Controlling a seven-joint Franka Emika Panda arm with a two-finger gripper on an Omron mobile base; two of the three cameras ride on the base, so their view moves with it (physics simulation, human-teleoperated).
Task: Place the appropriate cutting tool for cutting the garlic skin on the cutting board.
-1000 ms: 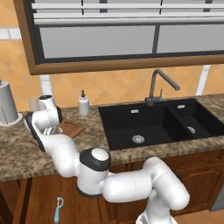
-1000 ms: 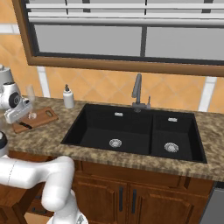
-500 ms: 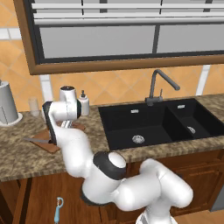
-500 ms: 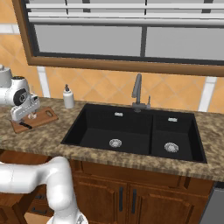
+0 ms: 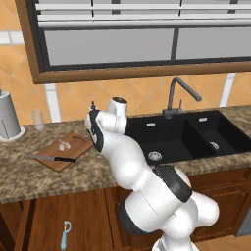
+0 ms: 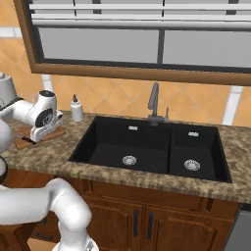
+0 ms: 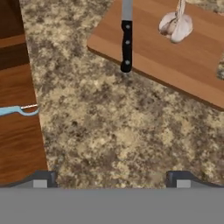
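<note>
Swung away from the cutting board [image 5: 63,149] since the previous frame, the arm now rises between board and black sink [image 5: 184,137]. On the board's front edge lies the knife [image 5: 51,158], black handle toward the sink, blade tip overhanging the speckled bench [image 5: 29,179]. Behind the knife, the garlic [image 5: 63,145] rests on the board. Empty, the claw [image 7: 111,177] hovers over bare bench just off the board, its tips spread wide. Below the bench, a light-blue peeler [image 5: 64,235] lies in the open wooden drawer.
</note>
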